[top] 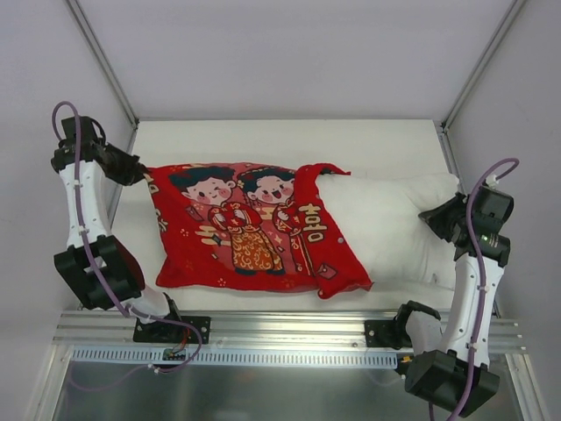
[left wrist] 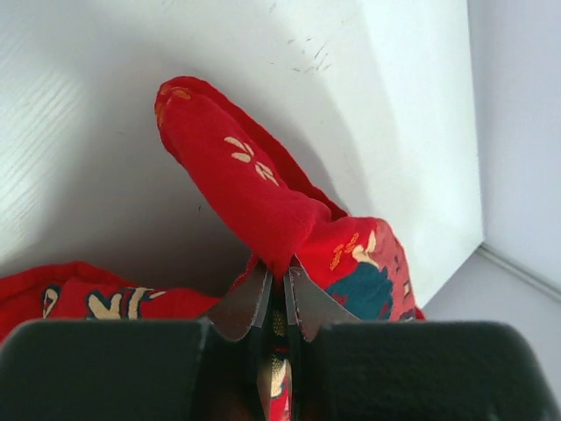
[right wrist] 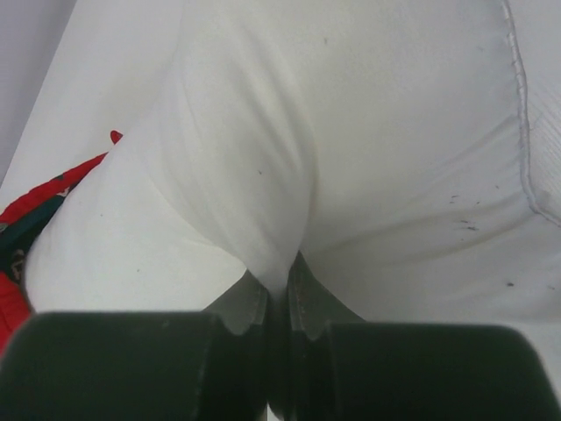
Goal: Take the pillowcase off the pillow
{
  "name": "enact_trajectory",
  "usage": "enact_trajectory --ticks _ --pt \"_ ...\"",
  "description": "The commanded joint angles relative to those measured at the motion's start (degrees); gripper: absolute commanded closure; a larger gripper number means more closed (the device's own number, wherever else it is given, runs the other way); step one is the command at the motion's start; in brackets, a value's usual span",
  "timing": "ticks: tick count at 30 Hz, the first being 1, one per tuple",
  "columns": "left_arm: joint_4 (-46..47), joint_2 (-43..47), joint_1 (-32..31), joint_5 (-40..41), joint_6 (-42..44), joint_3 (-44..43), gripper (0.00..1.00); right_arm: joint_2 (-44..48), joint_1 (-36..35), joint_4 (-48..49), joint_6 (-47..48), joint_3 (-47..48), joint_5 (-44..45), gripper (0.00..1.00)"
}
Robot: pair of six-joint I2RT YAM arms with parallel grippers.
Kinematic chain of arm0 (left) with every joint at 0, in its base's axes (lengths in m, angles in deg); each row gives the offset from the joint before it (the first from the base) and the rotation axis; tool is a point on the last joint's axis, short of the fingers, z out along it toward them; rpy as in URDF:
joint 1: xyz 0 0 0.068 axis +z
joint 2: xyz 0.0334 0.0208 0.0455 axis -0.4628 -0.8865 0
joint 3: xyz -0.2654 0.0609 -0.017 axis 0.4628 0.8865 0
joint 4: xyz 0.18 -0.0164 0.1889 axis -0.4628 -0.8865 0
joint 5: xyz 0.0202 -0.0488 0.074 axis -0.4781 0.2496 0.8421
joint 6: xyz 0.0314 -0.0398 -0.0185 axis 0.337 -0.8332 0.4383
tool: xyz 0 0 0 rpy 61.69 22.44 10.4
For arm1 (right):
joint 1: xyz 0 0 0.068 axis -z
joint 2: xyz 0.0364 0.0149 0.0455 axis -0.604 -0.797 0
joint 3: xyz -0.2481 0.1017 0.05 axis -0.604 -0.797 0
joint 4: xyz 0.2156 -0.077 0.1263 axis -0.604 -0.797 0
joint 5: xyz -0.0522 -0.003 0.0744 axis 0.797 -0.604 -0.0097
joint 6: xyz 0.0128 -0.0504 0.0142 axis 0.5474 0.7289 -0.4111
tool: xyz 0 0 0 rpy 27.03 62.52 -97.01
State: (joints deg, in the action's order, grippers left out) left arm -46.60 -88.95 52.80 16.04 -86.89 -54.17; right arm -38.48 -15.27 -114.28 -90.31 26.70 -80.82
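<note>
The red pillowcase (top: 245, 226) with two cartoon figures lies across the table's left and middle. It covers the left part of the white pillow (top: 390, 224), whose right half sticks out bare. My left gripper (top: 140, 171) is shut on the pillowcase's far-left corner; in the left wrist view the red fabric (left wrist: 254, 197) is pinched between the jaws of the gripper (left wrist: 279, 279). My right gripper (top: 436, 219) is shut on the pillow's right end; the right wrist view shows a white fold (right wrist: 263, 193) pinched in the gripper (right wrist: 279, 282).
The white table (top: 289, 140) is walled by white panels with metal posts (top: 101, 61) at the back corners. An aluminium rail (top: 289, 329) runs along the near edge with both arm bases on it.
</note>
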Motion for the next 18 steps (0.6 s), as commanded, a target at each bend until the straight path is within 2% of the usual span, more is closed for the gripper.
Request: enact_trajectory --ticks 1,2,3,4,5,6,7,8,9,10,14,15,18 --pt "4.48 -2.81 -4.13 5.62 4.24 -3.76 1.0 2.21 1.58 9.03 -3.7 -2.66 -0.1 0.99" --pt "4.48 -3.42 -5.45 4.84 5.46 -3.06 0.99 2.65 1.58 10.61 -4.58 -3.8 -1.59 0.97" --pt "4.56 -3.95 -7.63 4.48 5.82 -2.53 0.87 3.0 1.14 11.41 -5.46 -4.68 -3.09 0.86" --pt "4.48 -4.22 -8.87 4.56 6.26 -1.22 0.75 3.61 0.79 11.07 -5.38 -5.04 -2.58 0.67" --pt "4.48 -4.05 -10.19 5.0 7.4 -0.69 0.61 3.96 0.26 10.2 -4.77 -4.52 -0.22 0.28" --pt "4.39 -3.09 -12.99 6.14 8.37 0.28 0.3 4.66 -1.13 7.58 -3.03 -2.25 1.71 0.15" --pt "4.39 -2.29 -14.58 7.28 9.33 0.81 0.18 4.93 -1.93 6.24 -1.96 -0.66 4.08 0.06" --pt "4.13 -1.15 -16.17 8.77 11.26 1.33 0.15 5.37 -2.81 4.93 -1.0 1.0 8.28 0.02" --pt "3.6 0.07 -17.66 12.26 12.32 2.12 0.09 5.72 -4.47 4.04 1.1 2.59 9.8 0.04" --pt "3.16 2.78 -20.46 13.69 13.38 3.96 0.07 5.99 -5.44 2.55 1.99 5.56 11.12 0.04" --pt "-0.44 10.7 -24.96 19.15 16.72 10.47 0.06 3.28 -12.38 -2.81 7.09 12.68 16.83 0.04" --pt "-1.23 12.29 -25.14 19.07 16.99 12.13 0.06 2.22 -16.4 -5.43 8.14 13.75 17.2 0.04" --pt "-4.04 19.66 -30.85 18.63 15.68 19.43 0.06 -1.73 -25.9 -10.01 10.7 15.61 19.57 0.04"
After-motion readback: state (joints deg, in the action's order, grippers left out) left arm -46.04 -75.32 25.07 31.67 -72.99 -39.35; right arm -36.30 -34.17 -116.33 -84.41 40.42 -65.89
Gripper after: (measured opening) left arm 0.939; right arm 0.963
